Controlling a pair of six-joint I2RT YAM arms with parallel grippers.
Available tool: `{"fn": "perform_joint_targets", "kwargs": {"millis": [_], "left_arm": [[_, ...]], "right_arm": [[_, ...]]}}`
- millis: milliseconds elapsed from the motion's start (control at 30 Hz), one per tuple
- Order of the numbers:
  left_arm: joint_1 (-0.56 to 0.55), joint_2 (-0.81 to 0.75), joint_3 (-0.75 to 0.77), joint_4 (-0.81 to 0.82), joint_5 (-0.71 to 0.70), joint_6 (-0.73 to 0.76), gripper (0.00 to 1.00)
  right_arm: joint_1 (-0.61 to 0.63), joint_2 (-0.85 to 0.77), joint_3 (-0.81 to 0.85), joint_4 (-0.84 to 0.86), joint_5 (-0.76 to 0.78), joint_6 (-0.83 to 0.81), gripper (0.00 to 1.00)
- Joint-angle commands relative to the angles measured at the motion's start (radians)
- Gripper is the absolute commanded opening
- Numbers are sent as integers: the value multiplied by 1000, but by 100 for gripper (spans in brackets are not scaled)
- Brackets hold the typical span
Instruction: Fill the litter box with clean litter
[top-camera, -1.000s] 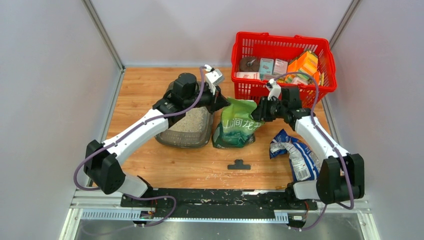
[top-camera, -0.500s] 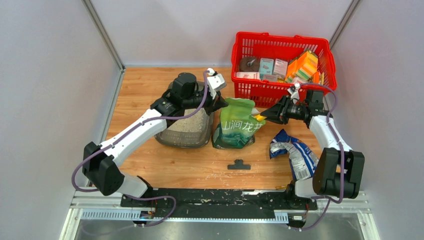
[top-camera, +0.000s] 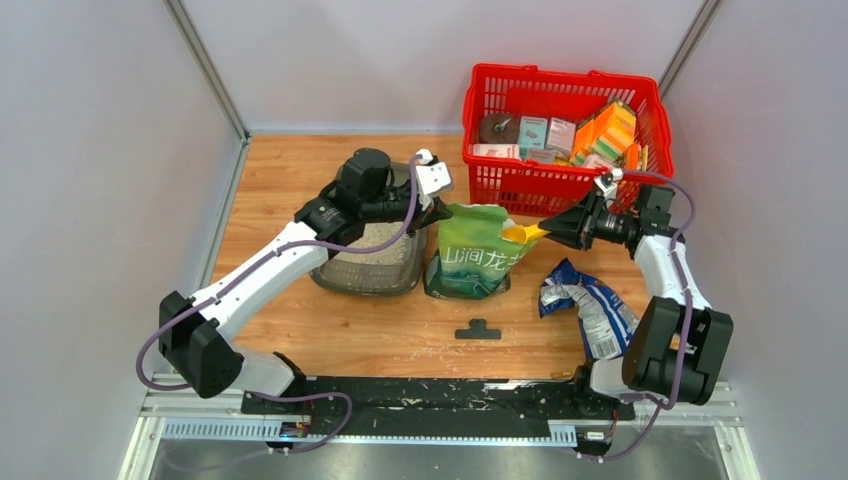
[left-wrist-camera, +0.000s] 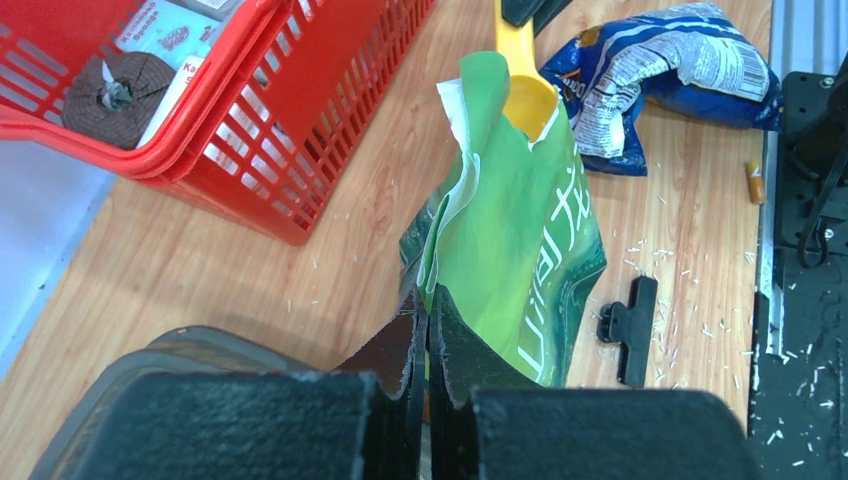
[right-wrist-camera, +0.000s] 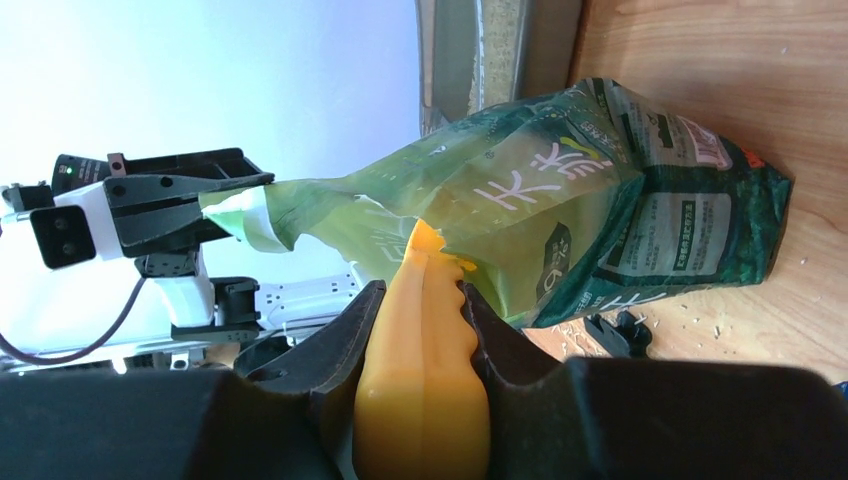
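Your dark grey translucent plastic litter box (top-camera: 365, 280) sits on the wooden table (top-camera: 300, 320), just left of the green litter bag (top-camera: 475, 262), with pale beige granules (top-camera: 390, 243) showing inside. Your left gripper (top-camera: 440, 207) pinches the bag's top edge. Your right gripper (top-camera: 553, 228) clamps a yellow plastic scoop (top-camera: 520, 233) at the bag's mouth.

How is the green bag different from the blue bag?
The green bag stands upright; the blue bag lies crumpled flat. The left gripper pinches the green bag's top; nothing holds the blue bag. Both sit on the wooden table.
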Motion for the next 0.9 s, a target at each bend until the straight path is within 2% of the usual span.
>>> {"fn": "perform_joint_targets", "kwargs": {"millis": [0,267,400,567,600,667,700,733,767,867], "left_arm": [[26,-65,68,5,-57,82,0],[26,-58,72,5,-54,88,0],[26,-54,68,3,-57,94,0],[27,-46,77,-3,-56,91,0],[26,-45,80,-9,-54,91,0],[26,-39,88,-18,-56,91,0],[26,-40,91,-27,-54,93,0],[26,-40,94,-29,-56,93,0],[26,-42,94,-30,-57,96,0],[26,-38,97,-35,-63,99,0]], "right_arm": [[-38,-18,62,-70,-96,-119,0],[-99,9,112,-167,-193,-146,0],[-127,46,152,-346,-239,-257,0],[-148,124,197,-532,-309,-500,0],[-156,144,206,-628,-322,-549,0],[-185,183,227,-756,-360,-752,0],[-194,222,250,-905,-360,-833,0],[-205,244,258,-971,-360,-920,0],[-206,267,269,-1105,-360,-1082,0],[-205,278,298,-1149,-360,-1162,0]]}}
